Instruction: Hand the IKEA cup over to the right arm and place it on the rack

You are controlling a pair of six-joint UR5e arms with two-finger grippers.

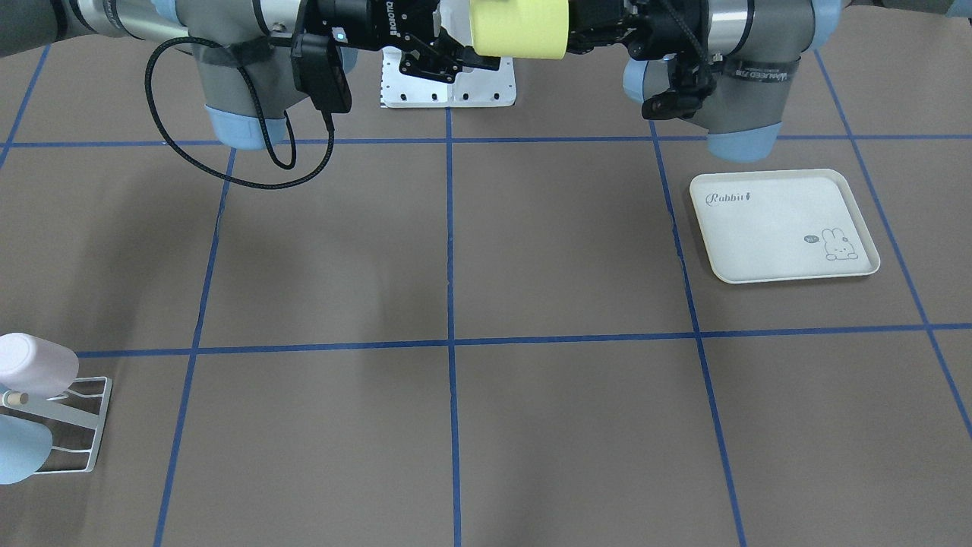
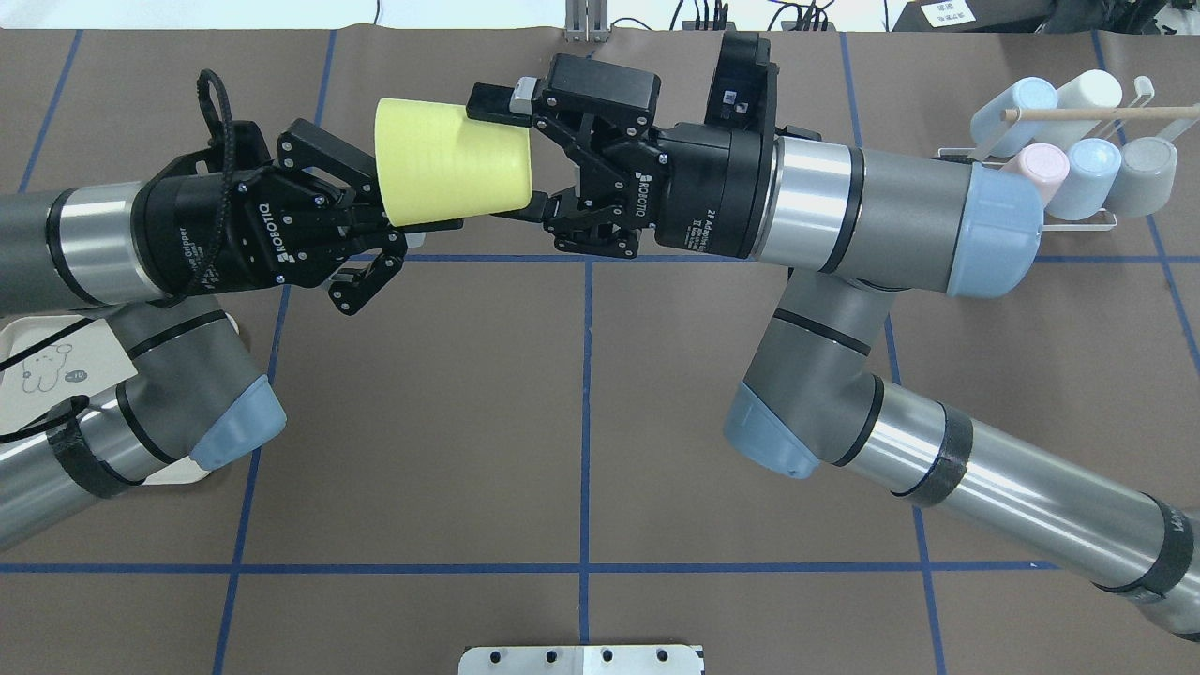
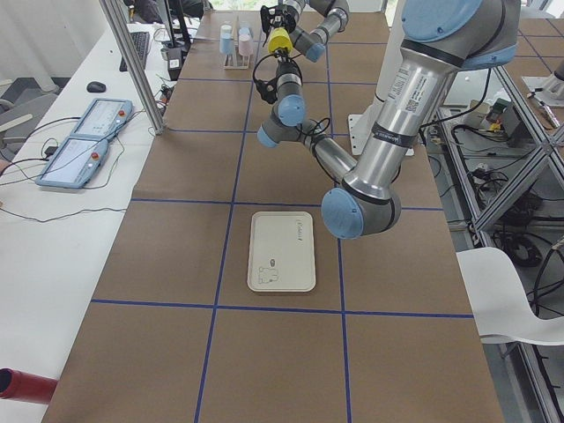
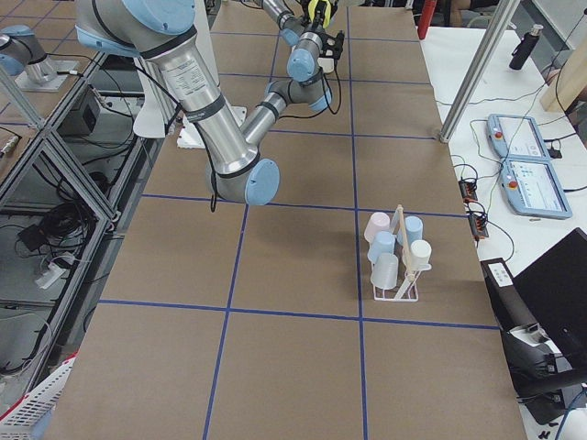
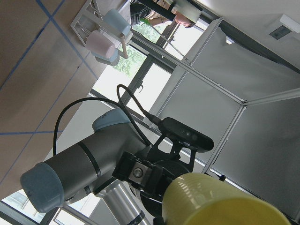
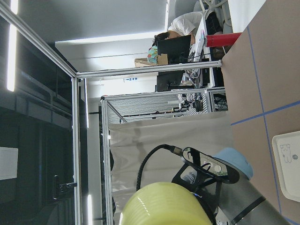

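The yellow IKEA cup [image 2: 450, 159] hangs on its side above the table's far middle, between both grippers. My left gripper [image 2: 412, 217] is shut on the wall at its wide rim; the upper finger is hidden by the cup. My right gripper [image 2: 511, 155] is open, one finger on each side of the narrow base, with small gaps. The cup [image 1: 519, 26] also shows at the top of the front view, and fills the lower edge of both wrist views [image 5: 225, 201] [image 6: 164, 204]. The white wire rack [image 2: 1078, 202] stands at the far right.
Several pastel cups hang on the rack [image 1: 80, 425] around its wooden peg [image 2: 1106, 112]. The cream rabbit tray [image 1: 782, 224] lies under my left arm's side. A white metal plate [image 2: 581, 659] sits at the robot's base. A black cable [image 1: 228, 178] loops under the right wrist.
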